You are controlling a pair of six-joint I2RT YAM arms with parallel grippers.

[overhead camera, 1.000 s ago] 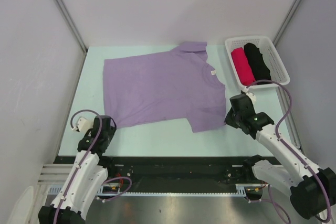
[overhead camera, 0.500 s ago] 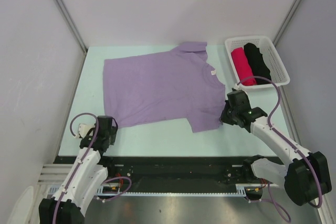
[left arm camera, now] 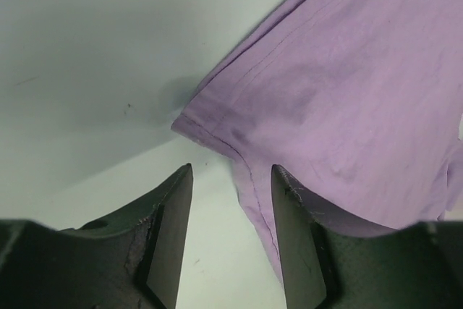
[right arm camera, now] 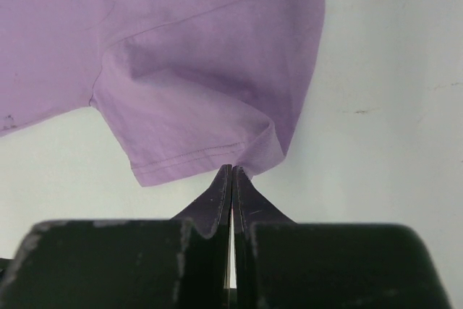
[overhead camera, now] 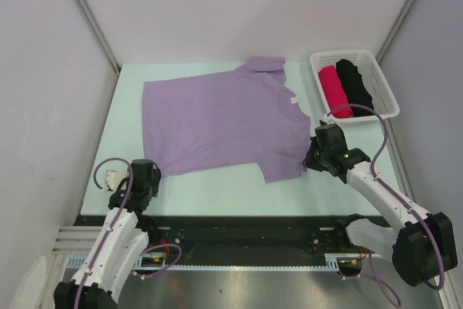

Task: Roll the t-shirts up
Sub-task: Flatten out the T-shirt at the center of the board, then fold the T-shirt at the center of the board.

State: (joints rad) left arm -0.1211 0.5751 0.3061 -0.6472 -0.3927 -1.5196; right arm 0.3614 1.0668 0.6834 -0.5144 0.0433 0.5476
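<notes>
A lavender t-shirt (overhead camera: pixel 217 121) lies spread flat across the table, collar toward the right. My left gripper (overhead camera: pixel 150 173) is open at the shirt's near-left hem corner. In the left wrist view its fingers (left arm camera: pixel 232 173) straddle the hem edge of the t-shirt (left arm camera: pixel 347 92), with table between them on the left. My right gripper (overhead camera: pixel 309 160) is at the near sleeve. In the right wrist view its jaws (right arm camera: pixel 232 170) are shut on the sleeve's hem, and the t-shirt (right arm camera: pixel 202 70) rises there in a small raised fold.
A white basket (overhead camera: pixel 388 96) stands at the back right, holding a rolled red shirt (overhead camera: pixel 334 90) and a rolled black shirt (overhead camera: pixel 354 85). Grey walls close in both sides and the back. The table's front edge runs just behind both arms.
My right gripper has moved slightly left at the sleeve hem, still shut. The left gripper shifted slightly toward the hem corner, its jaws staying about half open.
</notes>
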